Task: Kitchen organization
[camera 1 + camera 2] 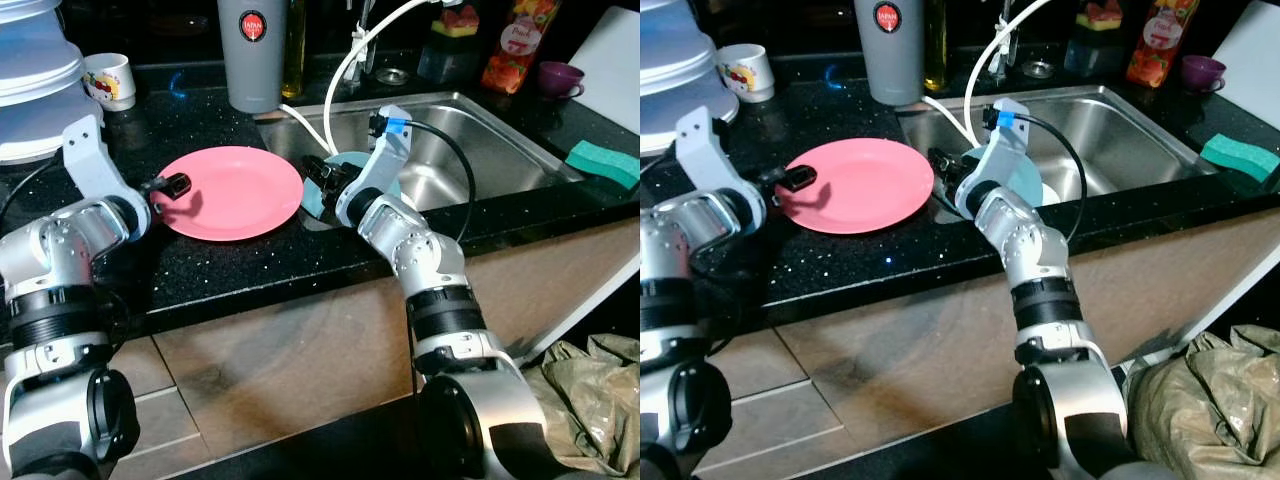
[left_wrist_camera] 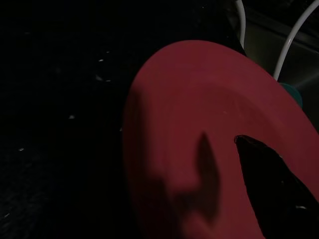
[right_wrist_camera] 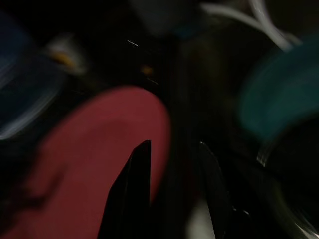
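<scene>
Far side of black table (image 1: 240, 262): grey tumbler (image 1: 252, 52), mug (image 1: 108, 80); sponge (image 1: 603, 162) right of sink (image 1: 470, 140). Pink plate (image 1: 235, 190) flat, left of sink. Left gripper (image 1: 172, 185) over plate's left rim, jaws' state unclear. Right gripper (image 1: 322, 180) at sink's left edge beside teal dish (image 1: 1025, 180), jaws slightly spread.

Plate (image 1: 235, 190) on counter (image 1: 250, 260), left of sink (image 1: 480, 150); sponge (image 1: 603, 162) right; mug (image 1: 108, 80) behind.

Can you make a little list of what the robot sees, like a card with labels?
place: black counter beside a steel sink
pink plate: flat on the counter
teal plate: at the sink's edge, behind the right arm
left claw: over the pink plate's left rim
right claw: between the two plates
also there: mug, grey cup, green sponge
</scene>
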Controlling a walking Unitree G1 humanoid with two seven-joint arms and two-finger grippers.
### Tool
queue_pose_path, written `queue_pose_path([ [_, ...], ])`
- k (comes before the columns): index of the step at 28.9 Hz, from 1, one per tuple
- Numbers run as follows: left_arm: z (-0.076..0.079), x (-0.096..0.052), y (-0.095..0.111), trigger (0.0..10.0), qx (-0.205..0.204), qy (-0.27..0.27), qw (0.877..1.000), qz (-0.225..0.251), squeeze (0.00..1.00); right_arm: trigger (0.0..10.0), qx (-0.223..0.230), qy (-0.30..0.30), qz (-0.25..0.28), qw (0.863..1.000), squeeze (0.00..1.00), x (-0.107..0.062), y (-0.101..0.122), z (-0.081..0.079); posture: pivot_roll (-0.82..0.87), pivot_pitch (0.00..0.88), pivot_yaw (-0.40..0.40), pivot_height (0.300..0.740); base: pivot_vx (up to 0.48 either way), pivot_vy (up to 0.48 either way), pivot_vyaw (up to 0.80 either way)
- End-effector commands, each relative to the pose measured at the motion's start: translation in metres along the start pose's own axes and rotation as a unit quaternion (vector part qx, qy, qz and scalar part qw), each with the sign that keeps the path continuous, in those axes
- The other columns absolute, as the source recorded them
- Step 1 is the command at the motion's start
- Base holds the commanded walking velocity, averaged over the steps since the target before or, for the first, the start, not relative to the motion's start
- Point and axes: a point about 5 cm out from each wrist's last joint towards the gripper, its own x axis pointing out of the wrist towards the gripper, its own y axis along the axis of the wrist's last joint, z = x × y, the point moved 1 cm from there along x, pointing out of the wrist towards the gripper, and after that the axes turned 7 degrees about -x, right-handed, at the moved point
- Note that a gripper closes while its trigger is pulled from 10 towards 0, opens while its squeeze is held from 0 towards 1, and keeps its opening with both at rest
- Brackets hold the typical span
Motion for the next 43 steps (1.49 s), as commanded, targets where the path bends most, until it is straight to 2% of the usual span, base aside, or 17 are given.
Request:
queue_pose_path([
  [1, -0.009, 0.007, -0.021, 10.0, -0.009, 0.016, 0.998, -0.052, 0.00, 10.0, 0.053, -0.041, -0.015, 0.998, 0.00, 0.002, -0.006, 0.011, 0.07, 0.160, -0.014, 0.740, 0.000, 0.000, 0.00],
  [9, -0.012, 0.010, -0.020, 10.0, -0.010, 0.017, 0.998, -0.064, 0.00, 10.0, 0.152, -0.056, -0.050, 0.986, 0.00, 0.007, -0.024, 0.010, 0.07, 0.170, -0.011, 0.740, 0.000, 0.000, 0.00],
  [14, -0.013, 0.011, -0.021, 10.0, -0.020, 0.011, 0.997, -0.073, 0.00, 10.0, 0.213, -0.046, -0.082, 0.973, 0.00, 0.013, -0.038, -0.006, 0.08, 0.175, -0.014, 0.740, 0.000, 0.000, 0.00],
  [21, -0.010, 0.010, -0.018, 10.0, -0.012, -0.003, 0.997, -0.078, 0.00, 10.0, 0.192, 0.016, -0.116, 0.974, 0.05, 0.020, -0.039, -0.041, 0.08, 0.174, -0.017, 0.740, 0.000, 0.000, 0.00],
  [22, -0.010, 0.010, -0.018, 10.0, -0.009, -0.004, 0.997, -0.078, 0.00, 10.0, 0.176, 0.020, -0.115, 0.977, 1.00, 0.021, -0.038, -0.044, 0.08, 0.173, -0.020, 0.740, 0.000, 0.000, 0.00],
  [28, -0.010, 0.009, -0.017, 10.0, -0.003, -0.006, 0.997, -0.079, 0.00, 10.0, 0.149, 0.028, -0.093, 0.984, 1.00, 0.024, -0.028, -0.053, 0.08, 0.167, -0.024, 0.740, 0.000, 0.000, 0.00],
  [29, -0.010, 0.009, -0.017, 10.0, -0.003, -0.007, 0.997, -0.079, 0.00, 10.0, 0.142, 0.031, -0.093, 0.985, 0.58, 0.025, -0.028, -0.054, 0.08, 0.164, -0.026, 0.740, 0.000, 0.000, 0.00],
  [30, -0.010, 0.009, -0.017, 10.0, -0.003, -0.007, 0.997, -0.079, 0.00, 10.0, 0.142, 0.031, -0.093, 0.985, 0.58, 0.025, -0.028, -0.054, 0.08, 0.164, -0.026, 0.740, 0.000, 0.000, 0.00],
  [31, -0.010, 0.009, -0.017, 10.0, -0.001, -0.008, 0.997, -0.080, 0.00, 10.0, 0.141, 0.039, -0.094, 0.985, 0.00, 0.025, -0.027, -0.057, 0.08, 0.162, -0.028, 0.740, 0.000, 0.000, 0.00],
  [36, -0.011, 0.008, -0.018, 10.0, 0.005, -0.011, 0.997, -0.079, 0.00, 10.0, 0.155, 0.052, -0.100, 0.981, 0.00, 0.025, -0.027, -0.063, 0.08, 0.161, -0.029, 0.740, 0.000, 0.000, 0.00],
  [37, -0.011, 0.008, -0.017, 10.0, 0.008, -0.011, 0.997, -0.079, 0.00, 7.8, 0.154, 0.053, -0.100, 0.982, 0.00, 0.025, -0.027, -0.063, 0.08, 0.161, -0.029, 0.740, 0.000, 0.000, 0.00],
  [38, -0.011, 0.008, -0.017, 10.0, 0.011, -0.011, 0.997, -0.078, 0.00, 7.8, 0.153, 0.053, -0.099, 0.982, 0.00, 0.025, -0.027, -0.063, 0.08, 0.161, -0.029, 0.740, 0.000, 0.000, 0.00],
  [39, -0.011, 0.008, -0.017, 10.0, 0.013, -0.011, 0.997, -0.078, 0.00, 4.2, 0.152, 0.052, -0.099, 0.982, 0.00, 0.025, -0.026, -0.063, 0.08, 0.154, -0.030, 0.740, 0.000, 0.000, 0.00],
  [40, -0.011, 0.008, -0.017, 10.0, 0.018, -0.011, 0.997, -0.078, 0.00, 3.4, 0.152, 0.051, -0.097, 0.982, 0.00, 0.025, -0.026, -0.062, 0.08, 0.154, -0.030, 0.740, 0.000, 0.000, 0.00],
  [41, -0.011, 0.008, -0.017, 10.0, 0.018, -0.011, 0.997, -0.078, 0.00, 3.4, 0.152, 0.051, -0.097, 0.982, 0.00, 0.025, -0.026, -0.062, 0.08, 0.154, -0.030, 0.740, 0.000, 0.000, 0.00],
  [42, -0.011, 0.008, -0.017, 10.0, 0.021, -0.010, 0.997, -0.078, 0.00, 0.0, 0.153, 0.051, -0.096, 0.982, 0.00, 0.026, -0.026, -0.062, 0.08, 0.153, -0.030, 0.740, 0.000, 0.000, 0.00],
  [43, -0.011, 0.007, -0.018, 10.0, 0.027, -0.009, 0.997, -0.077, 0.00, 0.0, 0.155, 0.051, -0.094, 0.982, 0.00, 0.025, -0.025, -0.061, 0.08, 0.153, -0.030, 0.740, 0.000, 0.000, 0.00],
])
